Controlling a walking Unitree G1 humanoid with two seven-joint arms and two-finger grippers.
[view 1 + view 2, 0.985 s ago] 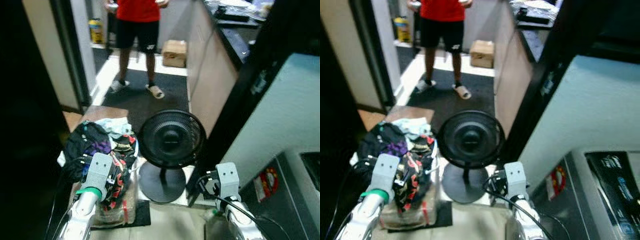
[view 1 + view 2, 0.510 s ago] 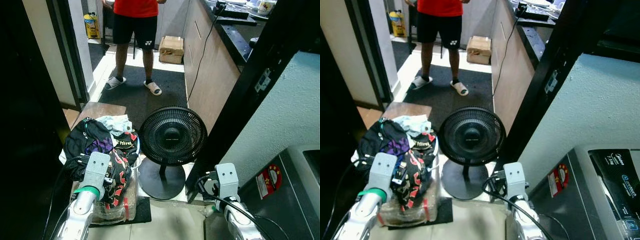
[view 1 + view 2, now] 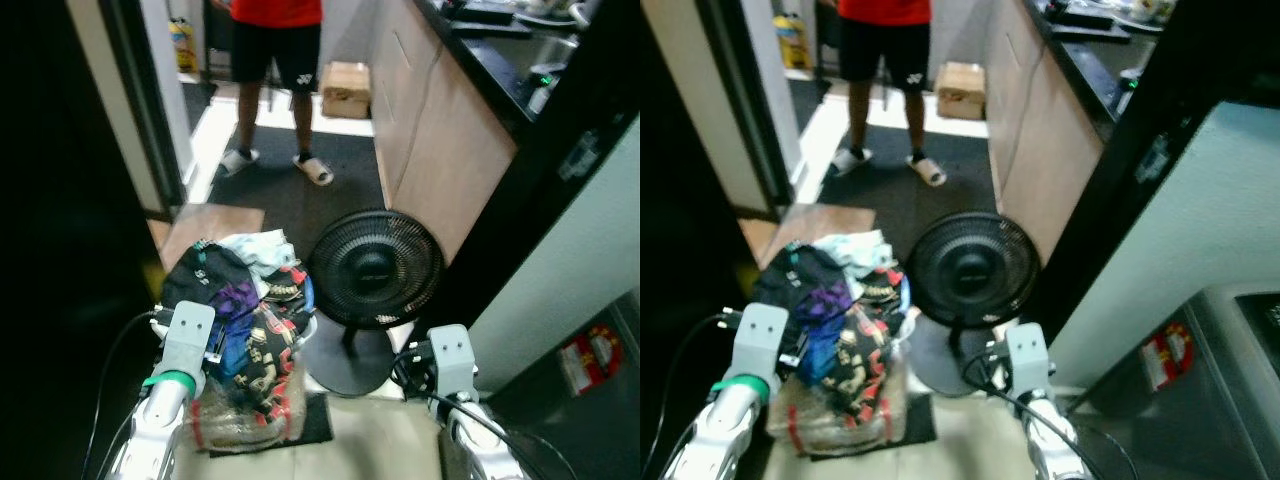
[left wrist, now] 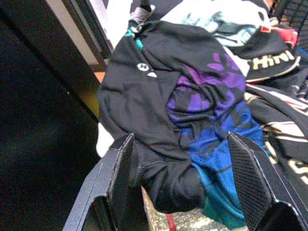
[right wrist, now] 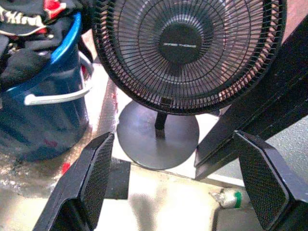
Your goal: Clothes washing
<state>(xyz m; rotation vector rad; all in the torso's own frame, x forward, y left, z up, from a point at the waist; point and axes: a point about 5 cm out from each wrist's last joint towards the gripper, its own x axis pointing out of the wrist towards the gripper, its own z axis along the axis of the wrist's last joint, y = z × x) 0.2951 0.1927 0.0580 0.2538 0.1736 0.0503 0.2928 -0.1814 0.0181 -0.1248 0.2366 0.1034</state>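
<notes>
A heap of clothes (image 3: 240, 310), black, purple, blue and red-patterned, fills a blue basket (image 5: 53, 96) on a plastic-wrapped box at my front left. My left arm (image 3: 185, 345) reaches toward the heap. In the left wrist view my left gripper (image 4: 182, 144) is open, and its fingers (image 4: 120, 159) straddle a black and purple garment (image 4: 192, 101) on top without closing on it. My right gripper (image 5: 174, 142) is open and holds nothing. It faces the fan, to the right of the basket.
A black floor fan (image 3: 372, 268) stands right of the basket. A grey washing machine (image 3: 1230, 360) is at the right edge. A person in red shirt and black shorts (image 3: 275, 60) stands in the corridor ahead, near a cardboard box (image 3: 346, 90). A wooden counter (image 3: 440, 120) runs along the right.
The camera has turned left, so the basket and fan sit further right in the picture and the washing machine has slid toward the right edge. Both grippers are still open.
</notes>
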